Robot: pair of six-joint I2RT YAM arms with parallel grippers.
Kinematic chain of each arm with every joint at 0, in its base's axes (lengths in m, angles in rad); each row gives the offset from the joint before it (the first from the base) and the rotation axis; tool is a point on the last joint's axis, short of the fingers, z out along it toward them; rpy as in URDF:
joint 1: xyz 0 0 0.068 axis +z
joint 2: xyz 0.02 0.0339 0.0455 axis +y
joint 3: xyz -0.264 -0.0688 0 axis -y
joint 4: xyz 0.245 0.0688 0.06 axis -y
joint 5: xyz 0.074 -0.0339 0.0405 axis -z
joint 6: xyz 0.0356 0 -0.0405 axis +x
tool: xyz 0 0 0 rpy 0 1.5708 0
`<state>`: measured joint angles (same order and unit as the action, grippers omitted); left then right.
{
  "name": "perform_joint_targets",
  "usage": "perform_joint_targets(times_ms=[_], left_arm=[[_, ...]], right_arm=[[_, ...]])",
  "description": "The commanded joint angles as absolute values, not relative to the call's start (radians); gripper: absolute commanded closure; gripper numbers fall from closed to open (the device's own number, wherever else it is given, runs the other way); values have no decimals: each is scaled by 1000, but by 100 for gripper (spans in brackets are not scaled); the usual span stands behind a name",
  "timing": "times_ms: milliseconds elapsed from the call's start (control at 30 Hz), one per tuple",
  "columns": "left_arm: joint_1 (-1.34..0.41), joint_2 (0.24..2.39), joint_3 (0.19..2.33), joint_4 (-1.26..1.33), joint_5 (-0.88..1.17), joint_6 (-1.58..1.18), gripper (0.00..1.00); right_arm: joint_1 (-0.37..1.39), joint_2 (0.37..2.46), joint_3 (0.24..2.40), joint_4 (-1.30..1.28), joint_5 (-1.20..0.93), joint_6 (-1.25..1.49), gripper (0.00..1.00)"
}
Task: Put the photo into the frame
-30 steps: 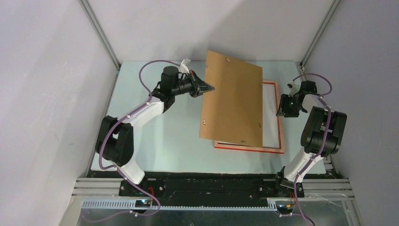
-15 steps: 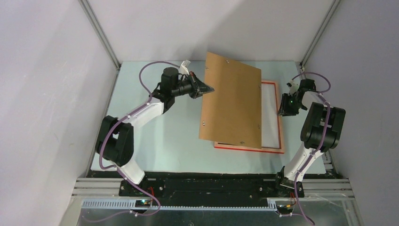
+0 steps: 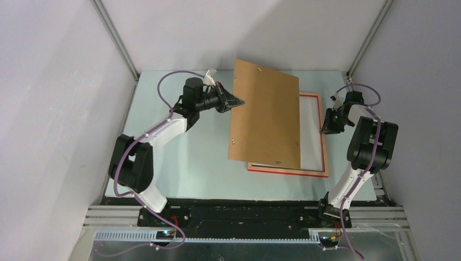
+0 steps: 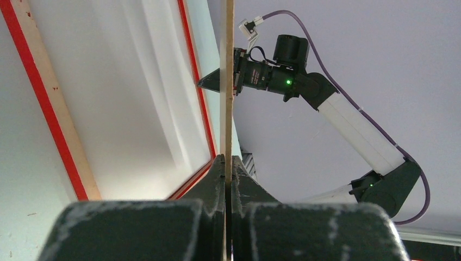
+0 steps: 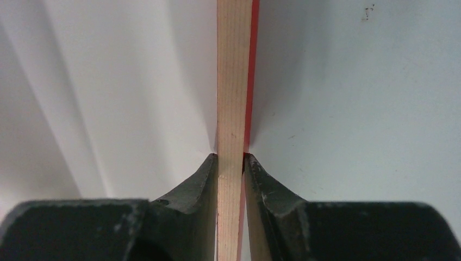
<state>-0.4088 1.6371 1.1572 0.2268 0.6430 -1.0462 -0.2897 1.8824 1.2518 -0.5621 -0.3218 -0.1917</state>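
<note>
a, my left gripper [image 4: 227,163]: pads clamped flat on one edge of the brown backing board [image 3: 265,114], seen edge-on running straight ahead of the tips; the board is raised off the table [image 3: 185,157] and tilted, its far part hanging over the frame [image 3: 288,170].

b, my right gripper [image 5: 231,163]: pads set on either side of one long rail of the frame, pale wood against one pad, red edge towards the other; they appear pressed to it (a hairline gap would be too fine to tell).

The rail runs straight ahead from between these pads; the frame's long axis thus lies in line with my right fingers and crosswise to my left ones; the frame rests flat, pale wood side up.

Inside the opening, just inward of my right pads, lies a pale sheet [image 3: 311,130]; it may be the photo face down, but no printed side shows, so I cannot tell.

My right arm is the nearer to frame and sheet.

Judged obstacle: the board covers most of the opening; lowering it suits only once the sheet's seating is sure.
</note>
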Motion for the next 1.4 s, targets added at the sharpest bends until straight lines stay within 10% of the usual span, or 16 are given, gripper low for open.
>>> perform_joint_targets(times_ms=[0,400,1367], left_arm=[[-391,1555,1157,325,671,-1052,100],[-320,1526,1101,325,674,-1043,100],[-153,1584,1066,311,856,-990,100]], right_arm=[[-282,1888,1287,-575,-347,-184,86],[-225,1857,1287,-617,-461,-79,100],[113,1877,1206,-437,-534,188,100]])
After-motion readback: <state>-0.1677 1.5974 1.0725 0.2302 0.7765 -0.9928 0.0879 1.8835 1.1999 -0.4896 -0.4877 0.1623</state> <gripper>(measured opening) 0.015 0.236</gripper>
